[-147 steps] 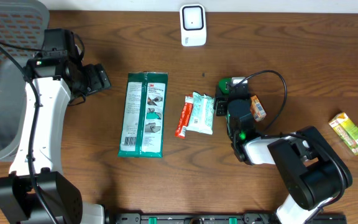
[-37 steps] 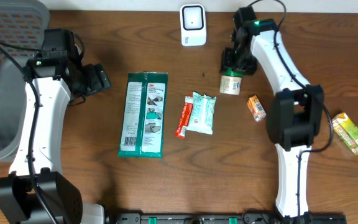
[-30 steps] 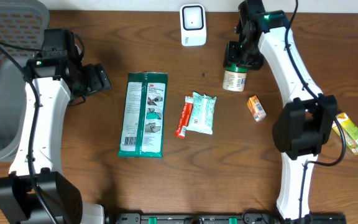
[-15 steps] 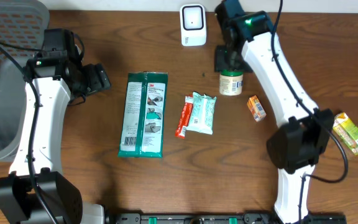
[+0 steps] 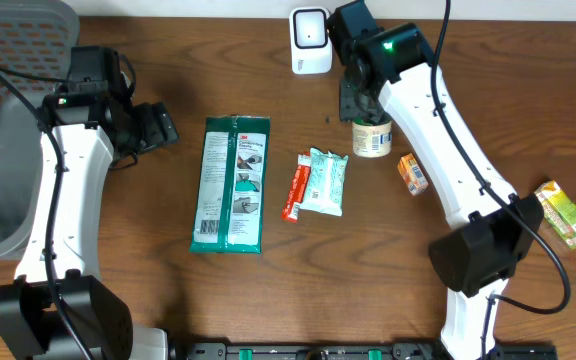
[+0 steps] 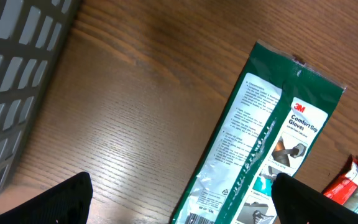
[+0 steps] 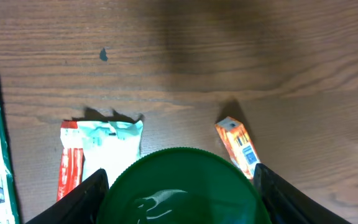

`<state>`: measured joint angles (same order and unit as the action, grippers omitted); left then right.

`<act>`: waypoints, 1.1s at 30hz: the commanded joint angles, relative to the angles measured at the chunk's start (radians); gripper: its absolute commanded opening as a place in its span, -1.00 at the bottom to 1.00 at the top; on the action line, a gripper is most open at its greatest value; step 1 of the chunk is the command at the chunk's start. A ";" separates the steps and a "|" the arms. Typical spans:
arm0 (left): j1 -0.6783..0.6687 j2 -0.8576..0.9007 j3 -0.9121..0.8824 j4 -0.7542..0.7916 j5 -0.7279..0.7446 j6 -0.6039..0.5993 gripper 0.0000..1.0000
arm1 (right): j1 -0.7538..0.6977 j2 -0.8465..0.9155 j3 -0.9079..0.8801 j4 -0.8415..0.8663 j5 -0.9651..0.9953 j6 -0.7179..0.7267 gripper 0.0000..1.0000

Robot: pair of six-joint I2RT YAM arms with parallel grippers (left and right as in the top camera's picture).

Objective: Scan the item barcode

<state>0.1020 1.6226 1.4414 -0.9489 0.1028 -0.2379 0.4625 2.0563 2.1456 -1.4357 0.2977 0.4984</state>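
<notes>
jar [image 5: 373, 140] in right gripper [image 5: 365, 110] (near scanner [image 5: 310, 40])

One scanner [image 5: 310, 40], one jar [image 5: 372, 138], three packets [image 5: 230, 184] [image 5: 294, 190] [image 5: 326, 181] and two small boxes [image 5: 413, 173] [image 5: 564, 212].

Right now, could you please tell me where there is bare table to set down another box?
Bare wood lies along the robot's edge, below the glove pack and the small packets, and in the back right corner, beyond the yellow box. The middle is crowded: packets, the jar in the right tool, the orange box.
</notes>
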 commanded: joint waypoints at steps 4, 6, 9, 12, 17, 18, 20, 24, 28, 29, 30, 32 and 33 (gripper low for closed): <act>0.004 0.005 0.003 -0.003 -0.002 0.006 0.85 | 0.036 -0.157 -0.051 -0.007 0.080 0.035 -0.29; 0.004 0.005 0.003 -0.003 -0.002 0.006 0.85 | 0.036 -0.208 -0.121 0.010 0.087 0.041 -0.31; 0.004 0.005 0.003 -0.003 -0.002 0.006 0.85 | 0.037 -0.295 -0.257 0.080 0.087 0.040 -0.33; 0.004 0.005 0.003 -0.003 -0.002 0.006 0.85 | 0.038 -0.417 -0.451 0.213 0.089 0.040 -0.36; 0.004 0.005 0.003 -0.003 -0.002 0.006 0.85 | 0.038 -0.647 -0.897 0.631 0.044 0.004 -0.50; 0.004 0.005 0.003 -0.003 -0.002 0.006 0.85 | 0.038 -0.673 -0.974 0.714 0.037 -0.010 -0.51; 0.004 0.005 0.003 -0.003 -0.002 0.006 0.85 | 0.038 -0.699 -1.095 0.848 0.038 -0.015 -0.56; 0.004 0.005 0.003 -0.003 -0.002 0.006 0.85 | 0.038 -0.684 -1.279 1.108 0.038 -0.025 -0.69; 0.004 0.005 0.003 -0.003 -0.002 0.006 0.85 | 0.038 -0.636 -1.402 1.347 0.044 -0.025 -0.81; 0.004 0.005 0.003 -0.003 -0.002 0.006 0.85 | 0.038 -0.621 -1.421 1.398 0.049 -0.025 -0.82; 0.004 0.005 0.003 -0.003 -0.002 0.006 0.85 | 0.038 -0.609 -1.430 1.424 0.054 -0.025 -0.84; 0.004 0.005 0.003 -0.003 -0.002 0.006 0.85 | 0.038 -0.576 -1.436 1.459 0.062 -0.024 -0.86; 0.004 0.005 0.003 -0.003 -0.002 0.006 0.85 | 0.038 -0.559 -1.436 1.471 0.061 -0.024 -0.87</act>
<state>0.1020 1.6226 1.4414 -0.9478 0.1028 -0.2379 0.4900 1.4704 0.7105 0.0032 0.3317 0.4850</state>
